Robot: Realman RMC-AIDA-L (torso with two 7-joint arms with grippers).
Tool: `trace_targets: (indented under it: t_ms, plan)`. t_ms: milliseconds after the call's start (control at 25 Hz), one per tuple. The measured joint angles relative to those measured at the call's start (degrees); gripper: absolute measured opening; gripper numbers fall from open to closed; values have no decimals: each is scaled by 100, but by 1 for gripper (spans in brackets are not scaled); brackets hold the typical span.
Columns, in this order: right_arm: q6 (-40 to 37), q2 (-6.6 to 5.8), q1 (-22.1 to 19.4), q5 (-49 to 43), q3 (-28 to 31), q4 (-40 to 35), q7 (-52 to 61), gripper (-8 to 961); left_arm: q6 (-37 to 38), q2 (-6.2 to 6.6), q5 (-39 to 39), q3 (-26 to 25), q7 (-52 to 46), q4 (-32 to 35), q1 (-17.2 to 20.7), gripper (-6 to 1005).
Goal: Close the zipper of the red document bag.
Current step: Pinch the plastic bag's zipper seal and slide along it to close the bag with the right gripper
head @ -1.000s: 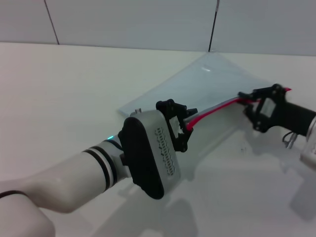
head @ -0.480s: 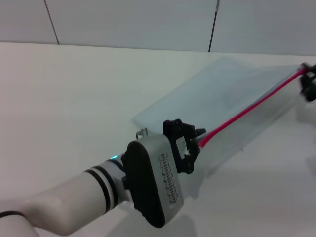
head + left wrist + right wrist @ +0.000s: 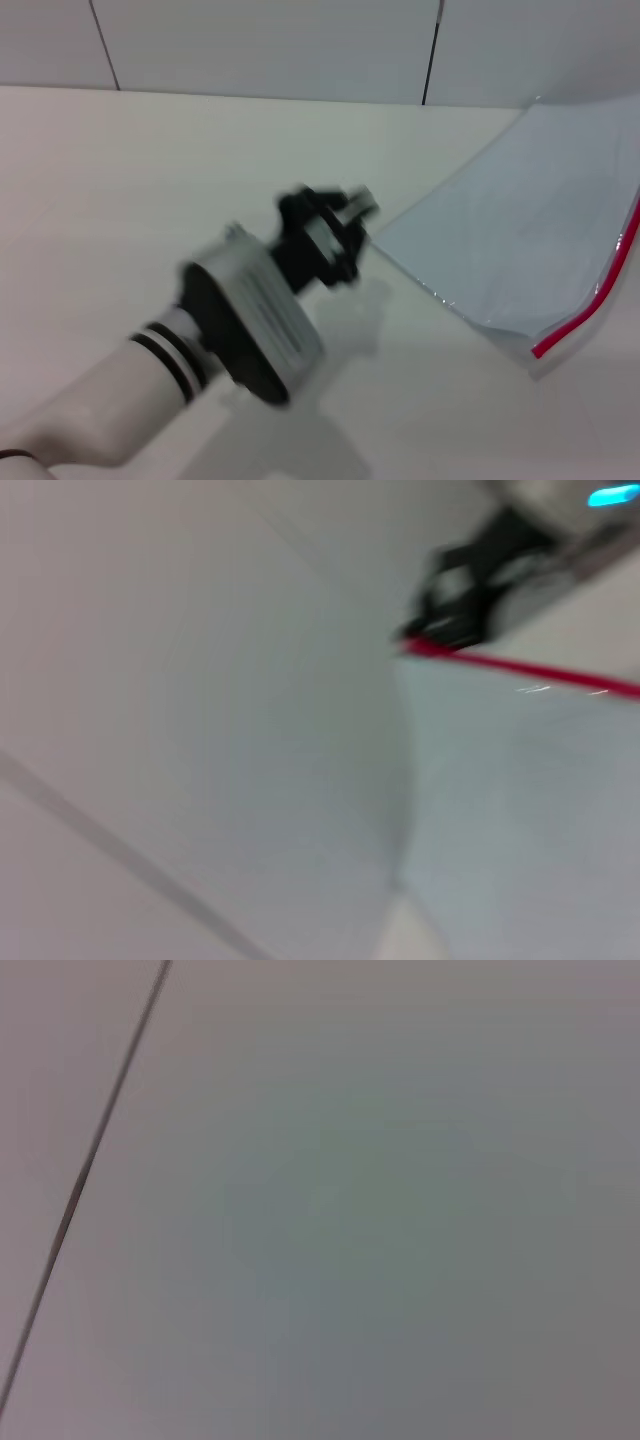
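The red document bag [image 3: 520,230], a pale translucent pouch, lies at the table's right side, and its far right part rises out of the head view. Its red zipper [image 3: 600,300] runs along the right edge. My left gripper [image 3: 335,215] hovers over bare table to the left of the bag, apart from it, nearly shut with nothing between its fingers. In the left wrist view the bag [image 3: 520,810] and zipper [image 3: 540,670] show again, and my right gripper [image 3: 450,630] sits shut on the end of the red strip. The slider is not visible.
The white table [image 3: 150,180] stretches to the left and front of the bag. A grey wall with dark seams [image 3: 430,50] stands behind it. The right wrist view shows only a blurred grey surface with one dark line [image 3: 90,1170].
The bag has been pulled to the right and partly lifted, out of my left gripper. The left gripper let go and swung back left. The right gripper left the head view.
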Motion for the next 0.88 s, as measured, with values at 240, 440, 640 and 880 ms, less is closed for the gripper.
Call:
trace_targets:
  t_ms: [240,440,640,880]
  plan:
    - [2531,-13,-484,347,649,725,12,310,-1852,18,-1253,-112,-767,-630,-148,173]
    - [3832,-12,-785,348,920,1085,33,552,-3167,24,-1457,-177,-1900,-1392,-260,316]
    - [4232,-12,-879,134,808,1153,36,703,-4256,21,-1465,-180,-3016,-2051,-338,492]
    - [4793,-37,-1017,-311,714,1090,49,842,-5476,-35,-1461,-171,-4398,-3166,-529,682]
